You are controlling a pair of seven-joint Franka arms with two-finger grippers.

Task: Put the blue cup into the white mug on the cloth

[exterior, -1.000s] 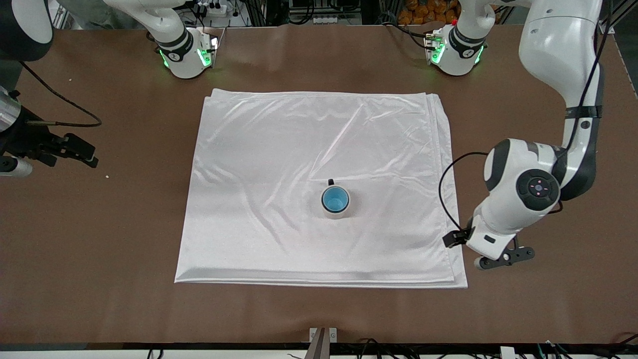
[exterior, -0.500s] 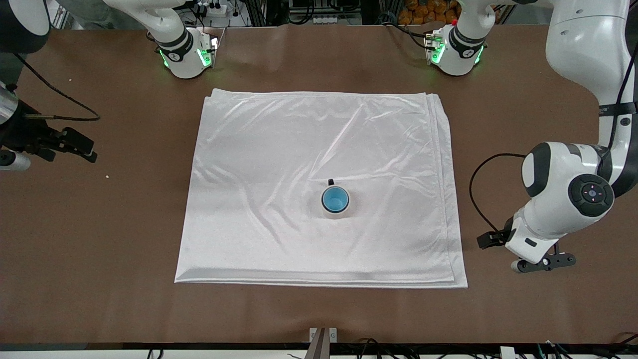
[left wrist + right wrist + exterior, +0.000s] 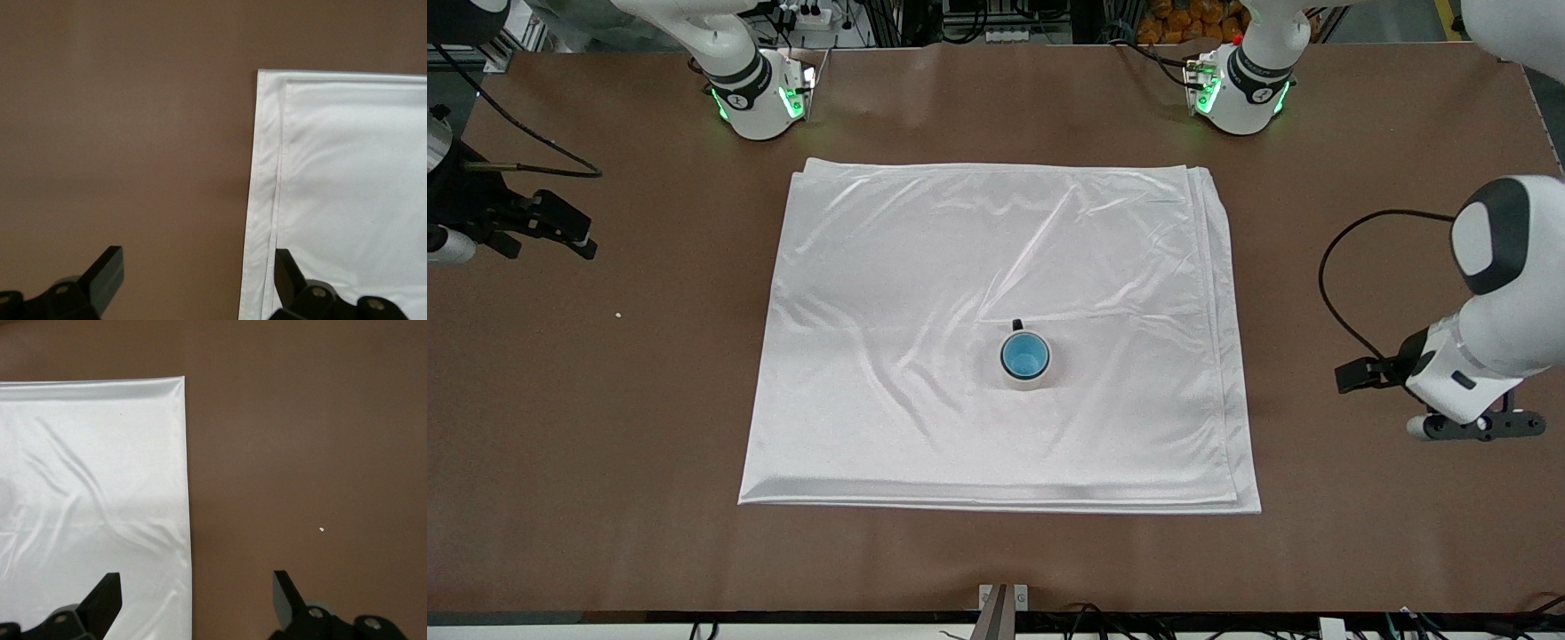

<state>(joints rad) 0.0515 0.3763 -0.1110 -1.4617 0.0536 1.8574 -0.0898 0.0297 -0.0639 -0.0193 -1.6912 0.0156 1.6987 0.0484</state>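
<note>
The blue cup [image 3: 1024, 356] sits inside the white mug [image 3: 1026, 381], whose dark handle points toward the robots' bases. The mug stands upright on the cloth [image 3: 960, 249], a little toward the left arm's end. My left gripper [image 3: 1474, 425] hangs open and empty over bare table beside the cloth's edge. The left wrist view shows its fingers [image 3: 103, 273] wide apart and the layered cloth [image 3: 353, 187] edge. My right gripper [image 3: 449, 244] is at the right arm's end of the table, open and empty, its fingertips [image 3: 107, 597] spread over the cloth [image 3: 87, 487] border. Neither wrist view shows the cup or mug.
Brown tabletop [image 3: 605, 400] surrounds the cloth on all sides. A small white speck [image 3: 618, 314] lies on it near the right arm's end. Both arm bases [image 3: 760, 98] stand along the table's edge farthest from the front camera.
The left arm has swung away from the cloth toward its own end of the table. The right gripper drifted slightly toward the bases. Cup and mug have not moved.
</note>
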